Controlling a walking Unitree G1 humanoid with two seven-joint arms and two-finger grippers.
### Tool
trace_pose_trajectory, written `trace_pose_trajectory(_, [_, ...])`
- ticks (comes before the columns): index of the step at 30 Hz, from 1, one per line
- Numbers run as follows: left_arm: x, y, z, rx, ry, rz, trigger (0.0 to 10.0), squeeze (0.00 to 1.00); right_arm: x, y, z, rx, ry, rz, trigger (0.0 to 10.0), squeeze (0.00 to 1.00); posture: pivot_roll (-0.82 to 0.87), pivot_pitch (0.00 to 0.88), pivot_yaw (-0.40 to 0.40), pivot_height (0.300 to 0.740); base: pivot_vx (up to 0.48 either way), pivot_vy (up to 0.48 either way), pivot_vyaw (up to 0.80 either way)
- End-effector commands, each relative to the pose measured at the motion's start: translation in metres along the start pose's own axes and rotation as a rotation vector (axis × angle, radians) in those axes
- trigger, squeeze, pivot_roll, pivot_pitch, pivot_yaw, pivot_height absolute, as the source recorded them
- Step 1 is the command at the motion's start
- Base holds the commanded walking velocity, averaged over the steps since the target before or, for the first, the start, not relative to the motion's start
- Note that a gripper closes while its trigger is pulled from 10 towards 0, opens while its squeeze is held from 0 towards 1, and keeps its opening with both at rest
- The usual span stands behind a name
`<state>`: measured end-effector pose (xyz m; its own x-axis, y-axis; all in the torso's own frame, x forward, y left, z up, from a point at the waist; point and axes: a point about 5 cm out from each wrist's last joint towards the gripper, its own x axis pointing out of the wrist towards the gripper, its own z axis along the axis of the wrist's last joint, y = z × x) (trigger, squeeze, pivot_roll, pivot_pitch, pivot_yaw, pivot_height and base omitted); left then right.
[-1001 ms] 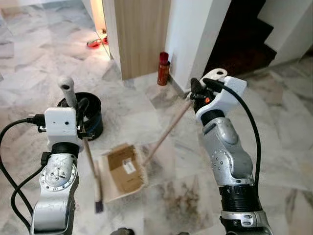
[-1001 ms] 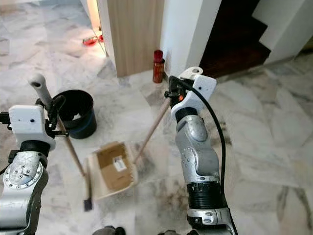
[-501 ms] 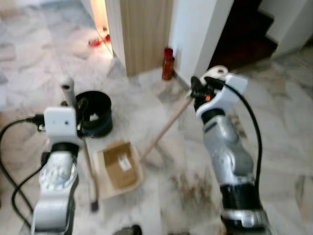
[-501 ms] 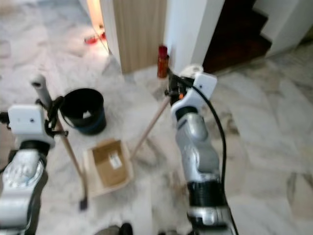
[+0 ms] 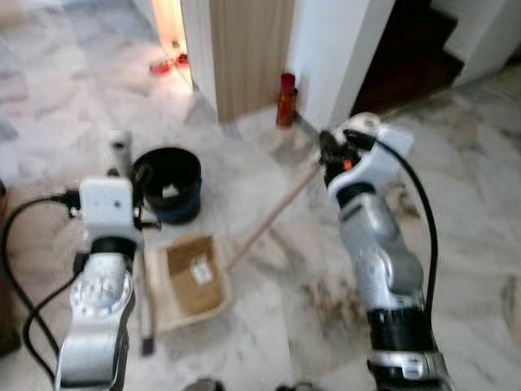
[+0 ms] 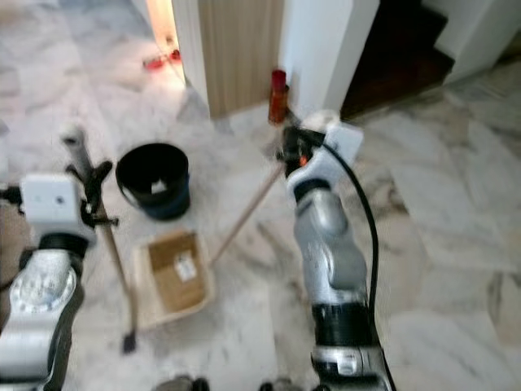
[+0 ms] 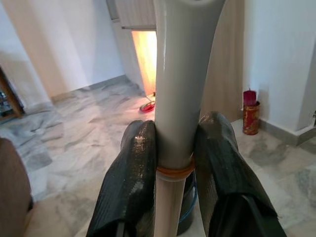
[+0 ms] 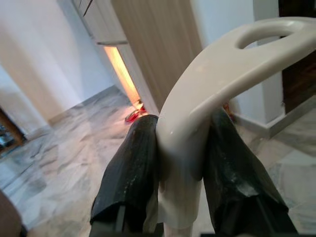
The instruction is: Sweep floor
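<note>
Head views: the left gripper (image 6: 96,189) is clamped on the broom (image 6: 114,252), whose wooden shaft runs down to a blurred dark head on the marble floor (image 5: 456,236). The right gripper (image 5: 330,155) grips the dustpan (image 5: 189,275) by its long wooden handle; the cream pan rests on the floor beside a black bucket (image 5: 169,182).

Left wrist view: both fingers (image 7: 131,182) pinch the broom's smooth grey grip (image 7: 180,79).

Right wrist view: the fingers (image 8: 133,168) close on the dustpan's cream looped handle top (image 8: 217,89).
</note>
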<state>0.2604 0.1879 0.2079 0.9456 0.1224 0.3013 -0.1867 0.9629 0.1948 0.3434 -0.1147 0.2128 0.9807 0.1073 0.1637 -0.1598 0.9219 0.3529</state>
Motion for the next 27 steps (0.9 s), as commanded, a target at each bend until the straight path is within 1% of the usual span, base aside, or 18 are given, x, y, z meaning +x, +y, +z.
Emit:
trace_pose_trajectory(1, [-0.001,0.005,0.011,0.011,-0.049,0.013,10.0,0.00,0.002,0.013,0.013,0.007,-0.061,0.042,10.0,0.00,0.02,0.183,-0.049,0.740,0.000,0.341,0.00])
trace_pose_trajectory(6, [-0.001,0.005,0.010,0.011,-0.047,0.015,10.0,0.00,0.002,0.014,0.014,0.006,-0.061,0.045,10.0,0.00,0.02,0.183,-0.050,0.740,0.000,0.339,0.00])
trace_pose_trajectory(10, [0.000,0.003,0.009,0.029,-0.042,0.010,10.0,0.00,0.002,0.013,0.014,0.009,-0.062,0.047,10.0,0.00,0.02,0.183,-0.049,0.740,0.000,0.000,0.00])
trace_pose_trajectory(20, [-0.002,0.001,0.008,0.018,-0.035,0.009,10.0,0.00,0.002,0.012,0.017,-0.003,-0.082,0.039,10.0,0.00,0.02,0.171,-0.048,0.740,0.000,0.000,0.00])
trace_pose_trajectory(25, [-0.002,0.001,0.009,0.015,-0.037,0.010,10.0,0.00,0.002,0.016,0.027,-0.046,-0.135,0.068,10.0,0.00,0.02,0.153,-0.047,0.740,0.000,0.000,0.00])
trace_pose_trajectory(27, [-0.002,0.001,0.009,0.018,-0.037,0.009,10.0,0.00,0.002,0.018,0.032,-0.053,-0.162,0.082,10.0,0.00,0.02,0.150,-0.047,0.740,0.281,0.000,0.67])
